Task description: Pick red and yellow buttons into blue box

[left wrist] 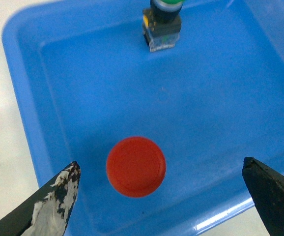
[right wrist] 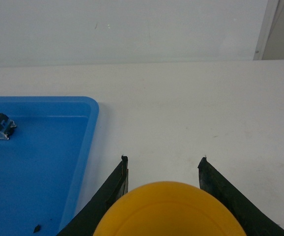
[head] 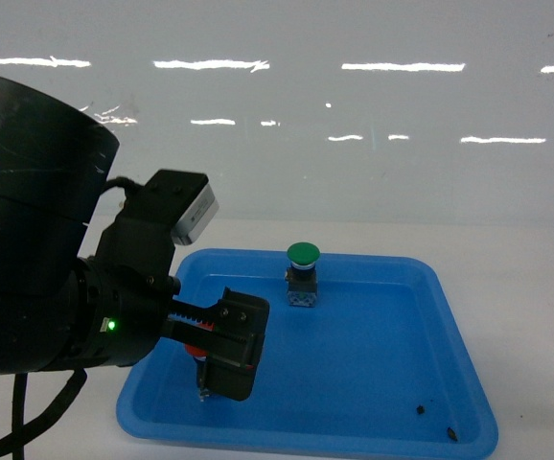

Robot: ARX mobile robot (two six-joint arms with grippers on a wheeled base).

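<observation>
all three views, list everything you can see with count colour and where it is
blue box: one, blue, shallow tray on the white table
red button: one, red cap seen from above, inside the box near its front left, below the open left gripper
green button: one, green cap on a grey and black body, upright inside the box toward the back
yellow button: one, yellow cap, between the right gripper's fingers, over the table beside the box
dark specks: two, black, box floor near the front right corner
table: one, white
left gripper: black, open
right gripper: black, around the yellow button
</observation>
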